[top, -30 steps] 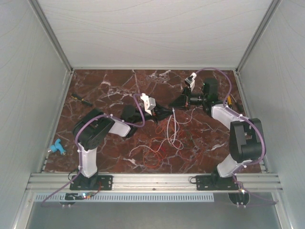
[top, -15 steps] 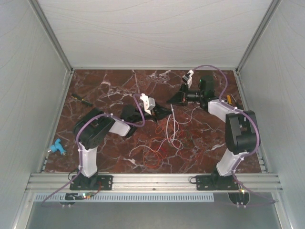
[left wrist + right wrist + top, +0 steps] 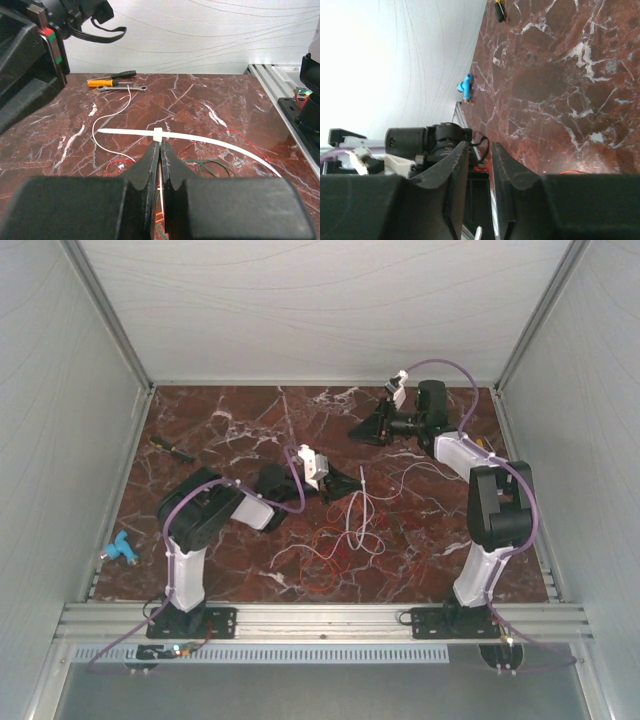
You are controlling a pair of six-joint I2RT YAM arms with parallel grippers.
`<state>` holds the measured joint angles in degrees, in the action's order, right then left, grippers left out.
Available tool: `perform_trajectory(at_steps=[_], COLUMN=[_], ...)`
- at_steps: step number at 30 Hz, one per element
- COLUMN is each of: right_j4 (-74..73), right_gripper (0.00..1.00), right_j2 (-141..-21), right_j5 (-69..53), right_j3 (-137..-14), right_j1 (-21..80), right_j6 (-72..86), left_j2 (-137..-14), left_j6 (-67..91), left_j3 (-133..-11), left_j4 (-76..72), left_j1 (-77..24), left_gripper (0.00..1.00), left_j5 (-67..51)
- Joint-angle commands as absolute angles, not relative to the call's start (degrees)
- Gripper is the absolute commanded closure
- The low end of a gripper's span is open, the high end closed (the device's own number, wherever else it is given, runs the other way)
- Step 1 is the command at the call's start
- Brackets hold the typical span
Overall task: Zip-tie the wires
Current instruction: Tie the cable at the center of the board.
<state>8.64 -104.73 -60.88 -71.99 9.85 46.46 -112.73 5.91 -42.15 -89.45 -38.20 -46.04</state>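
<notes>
My left gripper (image 3: 160,146) is shut on the zip tie (image 3: 215,142), pinching the pale strip just below its square head (image 3: 158,135). The rest of the strip runs crosswise beyond the fingertips, left and right. Thin red, green and white wires (image 3: 227,132) curl on the marble under and around it. From above, the left gripper (image 3: 350,480) sits mid-table beside the upright pale strip (image 3: 364,490), with the wires (image 3: 330,550) spread nearer the front. My right gripper (image 3: 360,432) hangs farther back, apart from the zip tie. Its jaws (image 3: 480,145) stand slightly open with nothing between them.
An orange-handled screwdriver, a black one and a wrench (image 3: 112,80) lie by the back right wall. A black-and-yellow screwdriver (image 3: 172,448) lies at the left. A blue T-shaped piece (image 3: 118,550) sits at the front left edge. Metal rails border the marble table (image 3: 240,430).
The right arm has swung back and to the left, away from the zip tie, and its jaws have parted a little. The left gripper has kept its hold and barely shifted.
</notes>
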Motion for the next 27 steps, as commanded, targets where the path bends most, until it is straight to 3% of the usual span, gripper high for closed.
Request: perform_trajectory(at_steps=[1, 3, 8, 10, 13, 27], right_j4=[5.92, 7.92, 12.96, 17.48, 24.47, 32.79], right_gripper=[0.64, 0.53, 0.52, 0.57, 0.78, 0.97], right_j2=[-102.54, -99.37, -95.26, -94.72, -94.42, -95.21], right_j5=[-64.61, -68.2, -74.47, -75.91, -76.85, -79.31], right_j3=[-69.16, -64.73, -56.23, -53.76, -51.79, -49.03], right_j1=[8.18, 7.32, 7.66, 8.11, 8.36, 9.61], right_j6=[43.69, 44.31, 45.93, 48.82, 53.54, 59.39], left_j2=[-113.35, -113.28, -113.36, -113.51, -113.56, -113.19], left_j6=[3.75, 3.91, 4.32, 4.7, 5.15, 5.36], left_j3=[-42.63, -42.65, -43.16, -43.73, -44.07, -43.78], left_j4=[-104.94, -104.94, -104.94, -104.92, -104.99, -104.94], left_j1=[-38.27, -38.23, -38.13, -38.14, -38.14, -38.21], left_gripper=[1.0, 1.0, 1.0, 1.0, 1.0, 1.0], left_j5=[-46.85, -46.84, -47.06, -47.11, -47.18, -46.89])
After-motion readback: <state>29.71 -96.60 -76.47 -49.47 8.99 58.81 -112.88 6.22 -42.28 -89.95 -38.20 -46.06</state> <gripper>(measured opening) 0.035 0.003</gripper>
